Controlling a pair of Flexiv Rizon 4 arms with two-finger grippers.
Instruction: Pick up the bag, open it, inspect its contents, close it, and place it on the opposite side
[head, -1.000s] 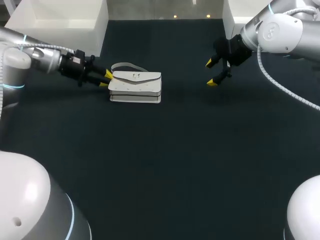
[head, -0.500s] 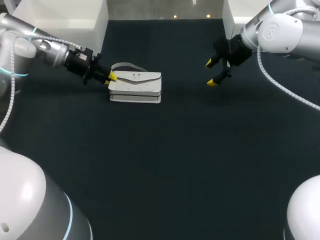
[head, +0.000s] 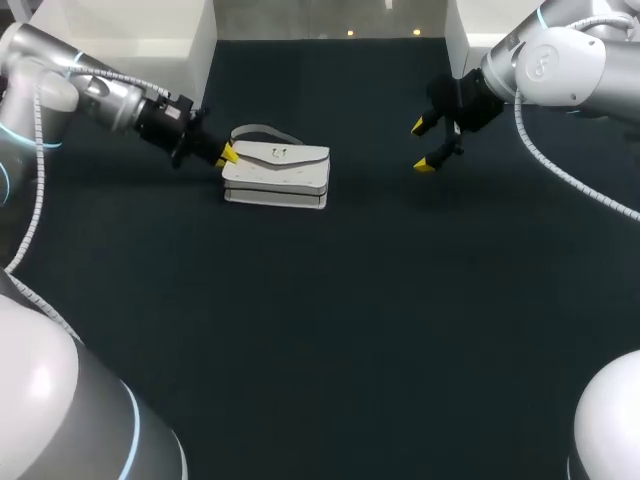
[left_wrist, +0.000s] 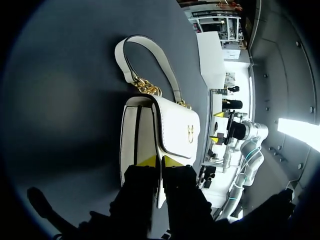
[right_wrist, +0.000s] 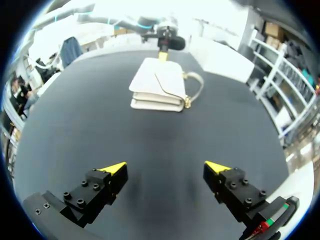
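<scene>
white bag (head: 277, 175) lies toward the left of the dark counter (head: 350, 300); left arm's fingers (head: 228, 156) pinch narrowly on its flap edge, right arm's fingers (head: 425, 165) hang spread wide, well apart from it.

- The surface (head: 350, 320) is a dark, matte sheet with soft, even light on it.
- A white box (head: 110, 45) stands at its far left corner.
- A second white box (head: 470, 40) stands at its far right corner.
</scene>
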